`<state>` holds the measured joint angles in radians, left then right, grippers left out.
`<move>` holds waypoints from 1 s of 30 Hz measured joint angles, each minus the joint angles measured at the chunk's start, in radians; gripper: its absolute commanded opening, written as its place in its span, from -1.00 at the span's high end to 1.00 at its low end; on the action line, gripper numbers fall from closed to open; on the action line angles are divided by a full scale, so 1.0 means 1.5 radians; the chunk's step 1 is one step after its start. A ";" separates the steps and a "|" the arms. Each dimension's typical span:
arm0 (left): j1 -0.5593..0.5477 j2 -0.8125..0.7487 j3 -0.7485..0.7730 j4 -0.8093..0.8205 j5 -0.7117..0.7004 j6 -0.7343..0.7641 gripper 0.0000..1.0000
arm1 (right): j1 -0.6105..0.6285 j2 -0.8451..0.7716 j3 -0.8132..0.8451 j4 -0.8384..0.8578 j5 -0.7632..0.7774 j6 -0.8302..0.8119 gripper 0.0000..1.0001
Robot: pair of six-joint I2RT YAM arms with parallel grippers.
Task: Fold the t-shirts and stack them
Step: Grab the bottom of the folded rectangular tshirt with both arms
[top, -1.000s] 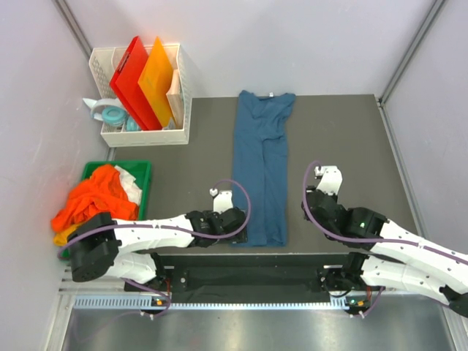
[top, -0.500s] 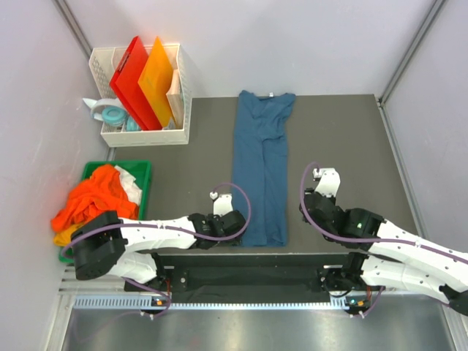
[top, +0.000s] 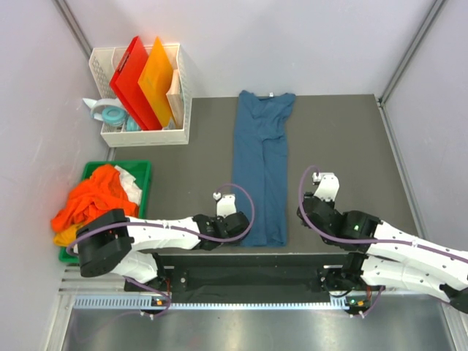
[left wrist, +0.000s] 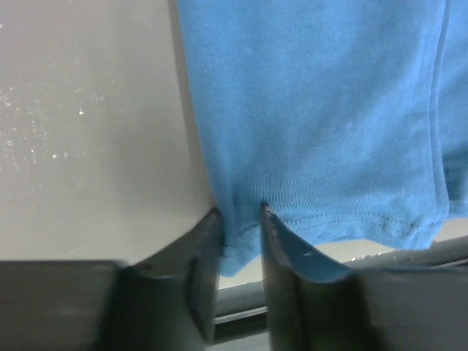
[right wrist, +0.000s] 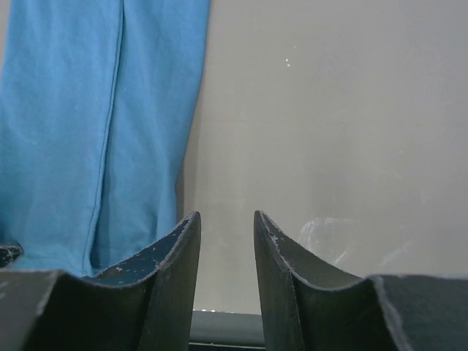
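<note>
A dark teal-blue t-shirt [top: 263, 168] lies folded into a long strip down the middle of the grey table, collar at the far end. My left gripper [top: 241, 235] is low at its near left corner. In the left wrist view the hem corner [left wrist: 241, 241] sits between the fingers of that gripper [left wrist: 240, 216], whose jaws are narrowed around it with a gap still showing. My right gripper [top: 306, 216] is above bare table just right of the shirt [right wrist: 73, 124]. In the right wrist view this gripper [right wrist: 225, 216] is open with nothing between its fingers. More t-shirts [top: 91, 201], orange, white and yellow, are heaped at the left.
The heap fills a green bin [top: 142, 172] at the left edge. A white basket [top: 183, 102] at the back left holds red and orange boards [top: 142, 88], with white and teal headphones at its side. The table's near edge runs just on my side of both grippers.
The left gripper's jaws have narrowed a lot around the shirt's near left hem corner while it lowered slightly. The right gripper slid a little toward the near edge.
</note>
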<state>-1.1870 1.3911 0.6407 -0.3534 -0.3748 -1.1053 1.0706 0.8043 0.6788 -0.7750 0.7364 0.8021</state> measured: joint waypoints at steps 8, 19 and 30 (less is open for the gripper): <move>-0.010 0.008 -0.002 0.010 -0.008 -0.017 1.00 | 0.024 -0.012 -0.017 -0.002 -0.013 0.040 0.14; -0.017 -0.001 -0.011 0.017 -0.018 -0.024 1.00 | 0.112 0.074 -0.083 0.093 -0.109 0.121 0.00; -0.020 -0.020 -0.026 0.014 -0.015 -0.030 1.00 | 0.140 0.177 -0.105 0.163 -0.145 0.186 0.08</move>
<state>-1.2175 1.3613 0.6018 -0.3321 -0.3969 -1.1496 1.2808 1.0695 0.5209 -0.5301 0.5182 1.0813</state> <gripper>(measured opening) 0.022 0.466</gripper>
